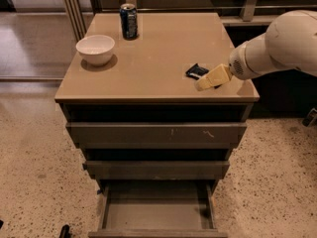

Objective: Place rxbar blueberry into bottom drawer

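The rxbar blueberry (pixel 196 71), a flat dark-wrapped bar, lies on the tan cabinet top (pixel 158 53) near its right front corner. My gripper (pixel 210 78), cream-coloured on a white arm coming from the right, is low over the bar's right end and hides that part; I cannot tell whether it touches the bar. The bottom drawer (pixel 154 215) is pulled out towards me, with a bare grey floor and nothing in it.
A white bowl (pixel 95 48) sits at the left of the top and a tall blue can (pixel 129 21) at the back. Two upper drawers (pixel 156 133) stand slightly out. A speckled floor surrounds the cabinet, and a shelf unit stands behind it.
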Controlling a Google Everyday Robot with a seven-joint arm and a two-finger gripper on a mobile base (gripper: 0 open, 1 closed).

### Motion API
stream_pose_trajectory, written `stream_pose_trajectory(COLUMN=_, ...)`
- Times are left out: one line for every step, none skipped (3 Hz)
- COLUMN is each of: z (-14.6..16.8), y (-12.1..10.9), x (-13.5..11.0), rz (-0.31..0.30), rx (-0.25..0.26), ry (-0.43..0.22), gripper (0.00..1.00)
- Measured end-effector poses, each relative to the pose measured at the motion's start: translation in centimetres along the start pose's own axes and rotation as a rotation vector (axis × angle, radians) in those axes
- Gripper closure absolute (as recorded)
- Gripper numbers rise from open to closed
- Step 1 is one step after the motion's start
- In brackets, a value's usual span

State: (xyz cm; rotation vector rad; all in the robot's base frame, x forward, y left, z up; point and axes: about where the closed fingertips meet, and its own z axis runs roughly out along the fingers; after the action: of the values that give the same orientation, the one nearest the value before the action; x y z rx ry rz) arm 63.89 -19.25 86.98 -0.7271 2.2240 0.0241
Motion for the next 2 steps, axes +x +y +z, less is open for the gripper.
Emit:
stream_pose_trajectory(z=0.0, y=0.0, x=0.0, rz=0.0, rx=0.0, ry=0.0, gripper=0.0)
stream_pose_trajectory(z=1.4, y=0.2, x=-0.7, rz=0.032, rx=-0.048, ry=-0.028, gripper=0.0)
